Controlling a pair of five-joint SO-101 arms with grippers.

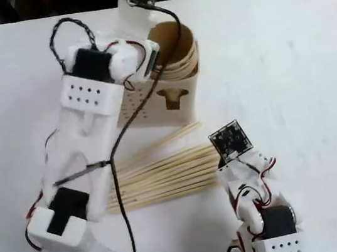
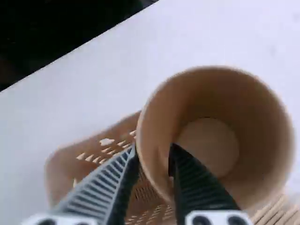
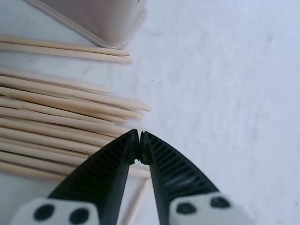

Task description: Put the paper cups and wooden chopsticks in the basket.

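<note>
A brown paper cup [image 2: 211, 136] hangs tilted over the basket [image 2: 89, 159], and my left gripper [image 2: 152, 150] is shut on its rim, one finger inside and one outside. From above, the cup [image 1: 171, 40] sits at the far end of the white perforated basket [image 1: 165, 104], with more paper cups stacked in the basket under it. A loose bundle of wooden chopsticks [image 1: 163, 174] lies on the table in front of the basket. My right gripper [image 3: 139, 136] is shut, its tips just over the ends of those chopsticks [image 3: 56, 122], with nothing seen between the fingers.
The left arm [image 1: 88, 138] stretches across the left half of the white table [image 1: 295, 82] and covers part of the chopstick bundle. A corner of the basket [image 3: 103, 18] stands close beyond the right gripper. The right side of the table is bare.
</note>
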